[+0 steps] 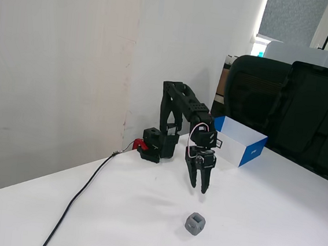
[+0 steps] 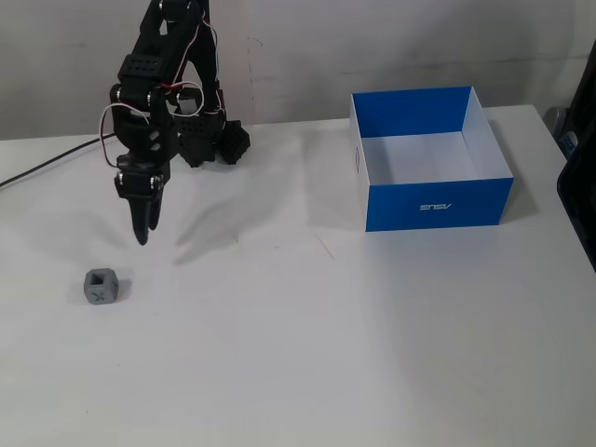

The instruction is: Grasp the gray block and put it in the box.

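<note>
1. One white table (image 2: 307,354) carried everything.
2. The box (image 2: 433,203) sat empty near its far right edge.
3. The gripper (image 2: 142,235) hung empty, jaws nearly together, above the table's left side.
4. The gray block (image 2: 101,286) lay near the left edge; descending this narrow might knock it aside.

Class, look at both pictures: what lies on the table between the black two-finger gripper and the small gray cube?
Nothing: only bare white table separates the black two-finger gripper from the small gray cube, as both fixed views show.

Matt gray block (image 2: 101,286), cardboard box (image 2: 438,203), smooth white table (image 2: 372,354)
</note>
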